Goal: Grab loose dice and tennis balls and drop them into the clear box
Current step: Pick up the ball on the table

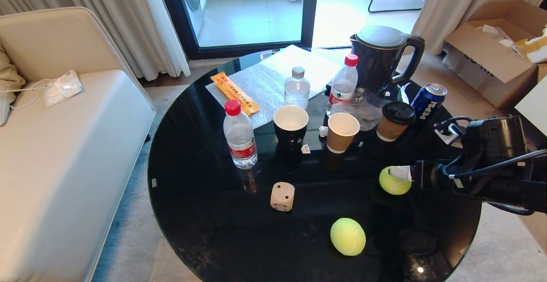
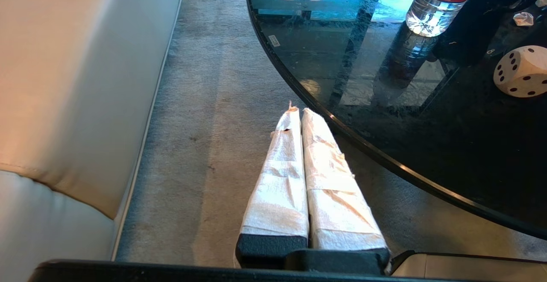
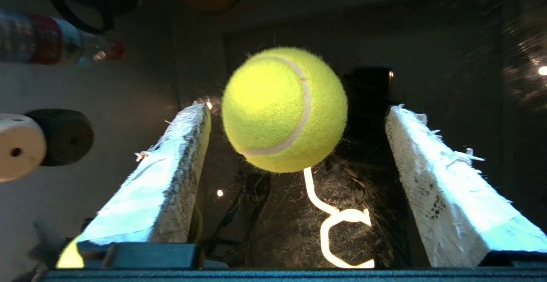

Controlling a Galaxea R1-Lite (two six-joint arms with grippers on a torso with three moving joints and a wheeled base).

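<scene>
My right gripper (image 3: 295,115) stands wide, its padded fingers (image 3: 179,154) flanking but not touching the fuzzy yellow-green tennis ball (image 3: 284,109) on the round black glass table (image 1: 205,213), dead ahead between them. Further left, my left gripper (image 2: 301,115) hangs pinched shut, empty, beside the table.

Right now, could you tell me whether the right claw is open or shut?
Open. The right claw has its two white-wrapped fingers spread wide on either side of a tennis ball, with a gap on each side.
</scene>
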